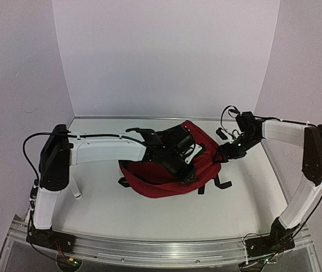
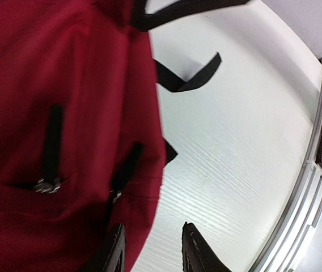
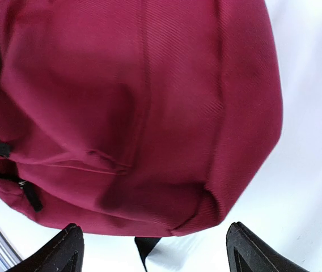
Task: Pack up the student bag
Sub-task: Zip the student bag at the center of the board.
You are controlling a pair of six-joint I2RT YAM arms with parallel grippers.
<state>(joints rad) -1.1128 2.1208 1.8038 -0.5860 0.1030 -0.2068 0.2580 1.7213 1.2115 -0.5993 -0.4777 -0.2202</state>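
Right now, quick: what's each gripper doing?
Left gripper: jaws partly open at the edge of the student bag, holding nothing.
Right gripper: wide open, empty, facing the bag.

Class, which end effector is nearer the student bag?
Left. The left end effector sits over the student bag's near edge; the right end effector faces its right side, slightly off.

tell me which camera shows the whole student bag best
The top external view: it alone takes in the whole student bag, lying between the arms, though the left arm covers its middle. The left wrist view shows only a red edge with black straps; the right wrist view shows one red end up close.
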